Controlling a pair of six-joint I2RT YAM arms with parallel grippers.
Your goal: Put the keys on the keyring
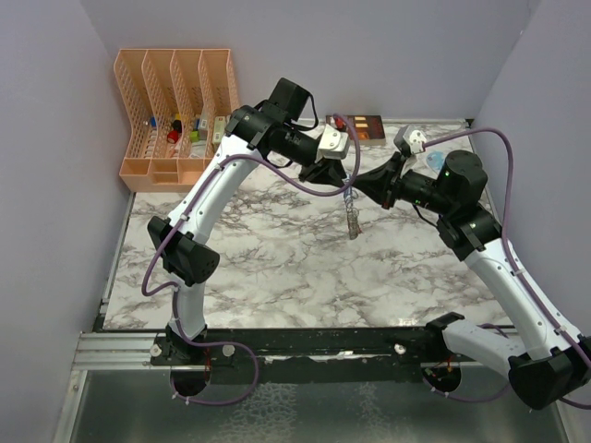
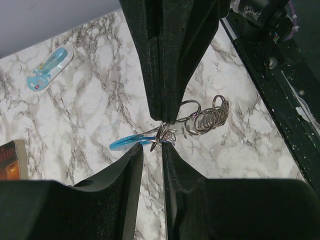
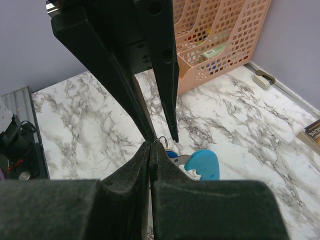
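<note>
Two robot arms meet tip to tip above a marble table (image 1: pixel 277 268), the keyring (image 2: pixel 205 120) hanging in the air between them. The right gripper (image 3: pixel 150 147) is fully closed, its tips pinched on the wire where the grey metal rings bunch together. The left gripper (image 2: pixel 152 152) faces it with jaws a narrow way apart, its tips on either side of that same bunch, and no firm hold by them can be made out. The keyring's light-blue strap (image 2: pixel 127 144) juts out to one side, clear of the table. The keys cannot be picked out in the tangle. An orange file rack (image 1: pixel 175 111) stands at the far left corner, and a pale-blue see-through object (image 2: pixel 47 67) lies well apart on the marble
</note>
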